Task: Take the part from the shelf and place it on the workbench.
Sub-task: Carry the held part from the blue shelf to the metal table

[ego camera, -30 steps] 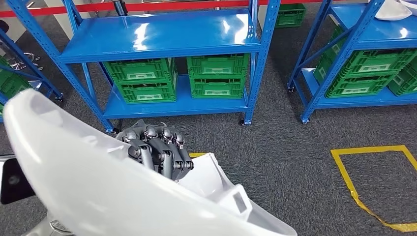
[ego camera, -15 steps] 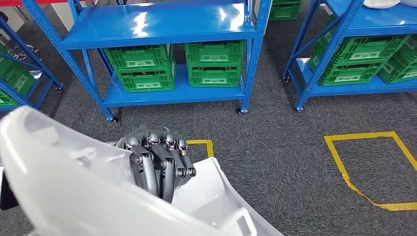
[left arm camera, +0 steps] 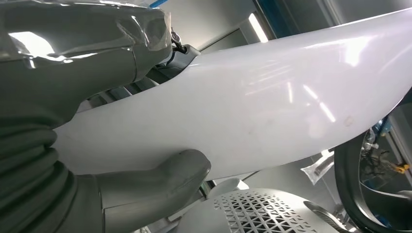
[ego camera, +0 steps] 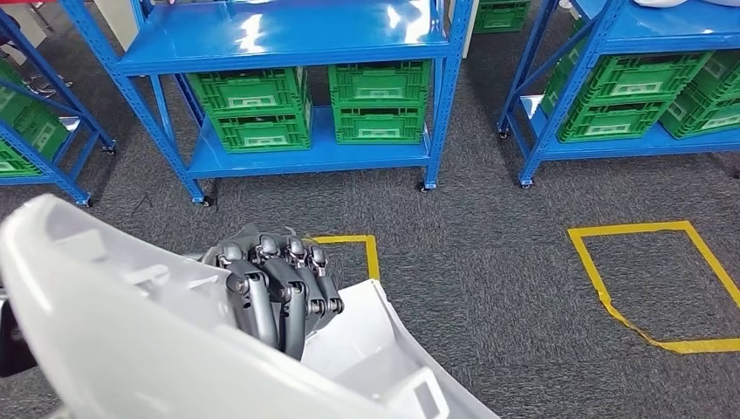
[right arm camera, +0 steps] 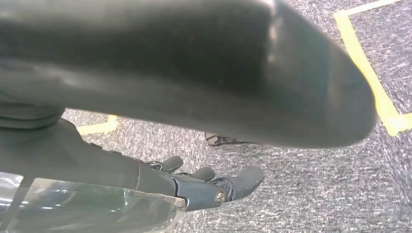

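Camera shifted, shelves (ego camera: 288,52) higher in frame, left hand (ego camera: 275,288) gripping white part (ego camera: 131,349) lower left, right hand (right arm camera: 204,187) fingers apart, holding nothing.

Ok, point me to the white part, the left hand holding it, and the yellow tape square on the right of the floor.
white part (ego camera: 131,349), head view, on its broad curved outer surface.
left hand (ego camera: 279,284), head view, on the dark fingers curled over the part's edge.
yellow tape square (ego camera: 586,257), head view, on its left strip.
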Available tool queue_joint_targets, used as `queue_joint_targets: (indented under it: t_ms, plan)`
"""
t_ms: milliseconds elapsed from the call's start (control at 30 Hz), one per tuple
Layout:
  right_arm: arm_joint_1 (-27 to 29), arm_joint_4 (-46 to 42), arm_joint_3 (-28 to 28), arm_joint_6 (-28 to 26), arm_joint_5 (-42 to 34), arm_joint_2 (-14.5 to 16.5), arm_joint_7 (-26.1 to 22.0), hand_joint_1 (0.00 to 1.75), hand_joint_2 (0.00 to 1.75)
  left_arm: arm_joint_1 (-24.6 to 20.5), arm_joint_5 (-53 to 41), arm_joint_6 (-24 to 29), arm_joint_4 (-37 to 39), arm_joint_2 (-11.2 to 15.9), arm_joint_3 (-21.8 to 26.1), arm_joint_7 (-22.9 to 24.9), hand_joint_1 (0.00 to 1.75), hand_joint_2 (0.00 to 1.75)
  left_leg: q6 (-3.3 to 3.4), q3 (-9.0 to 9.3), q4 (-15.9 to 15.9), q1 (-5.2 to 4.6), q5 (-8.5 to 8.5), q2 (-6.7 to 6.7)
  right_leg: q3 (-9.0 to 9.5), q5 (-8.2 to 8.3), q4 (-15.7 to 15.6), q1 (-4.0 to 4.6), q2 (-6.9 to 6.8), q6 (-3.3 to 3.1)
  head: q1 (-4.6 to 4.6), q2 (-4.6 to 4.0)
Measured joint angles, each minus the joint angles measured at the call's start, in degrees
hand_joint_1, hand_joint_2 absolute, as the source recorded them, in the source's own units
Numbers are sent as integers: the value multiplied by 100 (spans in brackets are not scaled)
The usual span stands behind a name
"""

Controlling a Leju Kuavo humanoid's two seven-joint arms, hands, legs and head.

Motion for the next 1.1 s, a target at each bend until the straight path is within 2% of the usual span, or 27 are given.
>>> queue_joint_targets:
  t_ms: [67, 100, 167, 200, 233, 267, 300, 367, 433, 500, 533, 567, 600, 667, 700, 733, 767, 800, 833, 867, 900, 933, 967, 1000, 1033, 1067, 1100]
  plan:
    - [9, 27, 4, -27, 10, -8, -9, 0, 0, -1, -8, 7, 0, 2, 1, -13, 175, 175, 56, -26, -106, 1, 111, 22, -49, 7, -10, -15, -3, 45, 2, 0]
    - [15, 44, 6, -37, 20, -12, -10, 0, 0, -1, -10, 10, 0, 2, 2, -20, 175, 175, 96, -59, -154, 7, 184, 35, -96, -107, 79, -11, -3, 27, 10, 0]
    - [23, 73, 10, -49, 33, -36, -14, 0, 0, 9, -14, 19, 1, 0, 1, -34, 175, 175, 154, -190, -187, -1, 320, 55, -281, -575, 632, -6, 0, -47, 29, 0]
    - [23, 86, 12, -51, 40, -48, -14, 0, 0, 18, -18, 22, 1, 1, 1, -38, 175, 175, 173, -282, -170, -16, 379, 54, -385, -811, 1041, -1, 2, -62, 36, 0]
    - [22, 97, 13, -52, 43, -59, -15, 0, 0, 30, -22, 25, 1, 1, -1, -40, 175, 175, 178, -377, -145, -29, 436, 56, -455, -955, 1411, 5, 2, -48, 38, 0]
    - [22, 106, 14, -52, 45, -66, -15, 0, 0, 40, -25, 26, 2, 2, -2, -40, 175, 175, 182, -475, -114, -39, 489, 57, -451, -975, 1638, 9, 2, -5, 39, 0]
    - [22, 115, 15, -52, 48, -68, -15, 0, 0, 46, -25, 27, 3, 2, -3, -40, 175, 175, 181, -574, -77, -44, 539, 58, -356, -887, 1670, 13, 2, 53, 39, 0]
    - [16, 123, 18, -52, 50, -77, -16, 0, 0, 53, -25, 28, 3, 3, -2, -41, 175, 175, 164, -766, 14, -47, 628, 54, 109, -645, 1143, 15, 1, 125, 41, 0]
    - [2, 126, 20, -52, 50, -99, -21, 0, 0, 56, -25, 28, -1, 2, 1, -42, 175, 175, 120, -919, 111, -61, 712, 48, 652, -681, 315, 44, 4, 65, 38, 0]
    - [-5, 129, 21, -52, 50, -117, -30, 0, 0, 63, -25, 29, -6, 2, 3, -44, 175, 175, 63, -995, 143, -65, 811, 52, 836, -780, -77, 85, 9, -37, 34, 0]
    - [0, 139, 21, -52, 51, -110, -33, 0, 0, 68, -25, 29, -6, 5, 3, -46, 175, 175, 36, -1016, 135, -63, 863, 50, 781, -741, -82, 75, 8, -83, 37, -1]
    - [0, 149, 21, -52, 51, -110, -36, 0, 0, 69, -25, 30, -4, 9, 3, -49, 175, 175, 3, -1052, 148, -57, 844, 44, 729, -683, -89, 63, 0, -127, 43, -1]
    - [-2, 158, 21, -52, 51, -111, -37, 0, 0, 72, -26, 31, -3, 15, 4, -51, 175, 175, -38, -1097, 220, -46, 719, 36, 670, -612, -93, 46, -12, -180, 40, -1]
    - [-11, 176, 28, -53, 52, -108, -39, 0, 0, 73, -27, 31, -2, 25, 5, -53, 175, 175, -130, -1212, 665, 3, 168, 28, 529, -458, -95, 25, -32, -238, 32, 0]
    - [-11, 185, 35, -56, 52, -104, -40, 0, 0, 76, -27, 31, 0, 28, 5, -53, 175, 175, -172, -1266, 1038, 37, -130, 29, 444, -381, -92, 26, -36, -244, 24, 0]
    - [-11, 195, 44, -58, 52, -99, -41, 0, 0, 78, -27, 31, 3, 33, 4, -54, 175, 175, -205, -1301, 1410, 71, -320, 31, 355, -305, -88, 25, -39, -239, 21, 0]
    - [-11, 204, 51, -61, 52, -98, -41, 0, 0, 81, -27, 31, 6, 38, 3, -54, 175, 175, -228, -1288, 1689, 101, -364, 32, 263, -229, -84, 25, -41, -229, 22, 0]
    - [-11, 211, 57, -63, 52, -98, -41, 0, 0, 83, -27, 30, 9, 42, 3, -54, 175, 175, -242, -1203, 1802, 126, -273, 33, 172, -155, -81, 24, -44, -218, 21, 0]
    - [-11, 215, 61, -63, 52, -97, -41, 0, 0, 82, -27, 30, 11, 44, 2, -54, 175, 175, -244, -1019, 1700, 145, -103, 33, 84, -82, -80, 23, -44, -204, 21, 0]
    - [-11, 220, 63, -63, 52, -97, -41, 0, 0, 78, -27, 29, 12, 44, 2, -54, 175, 175, -237, -729, 1401, 155, 41, 32, 7, -9, -79, 22, -41, -184, 20, 0]
    - [-10, 223, 67, -63, 52, -96, -41, 0, 0, 70, -27, 28, 10, 42, 2, -54, 175, 175, -219, -358, 941, 151, 56, 30, -54, 59, -77, 28, -35, -158, 19, 0]
    - [-8, 228, 70, -63, 52, -93, -41, 0, 0, 61, -27, 27, 8, 37, 2, -54, 175, 175, -198, -7, 453, 140, -14, 27, -98, 128, -79, 31, -30, -125, 24, 0]
    - [-6, 233, 72, -63, 52, -93, -41, 0, 0, 55, -27, 27, 7, 32, 3, -56, 175, 175, -172, 232, 89, 119, -107, 24, -121, 201, -98, 31, -26, -87, 29, 0]
    - [-4, 237, 74, -63, 52, -95, -41, 0, 0, 49, -27, 26, 5, 29, 3, -58, 175, 175, -142, 344, -139, 93, -182, 23, -135, 277, -128, 25, -24, -42, 29, 0]
    - [1, 242, 75, -63, 52, -95, -41, 0, 0, 49, -27, 25, 5, 28, 4, -61, 175, 175, -108, 327, -213, 71, -157, 25, -143, 362, -176, 15, -23, 3, 30, 0]
    - [8, 246, 75, -63, 52, -94, -41, 0, 0, 50, -27, 25, 7, 28, 3, -62, 175, 175, -59, 260, -226, 69, -71, 33, -162, 421, -215, 2, -23, 36, 28, -1]
    - [18, 252, 75, -63, 52, -92, -41, 0, 0, 47, -27, 25, 8, 27, 2, -62, 175, 175, -5, 186, -261, 68, 23, 40, -210, 371, -190, -5, -21, 36, 25, -1]
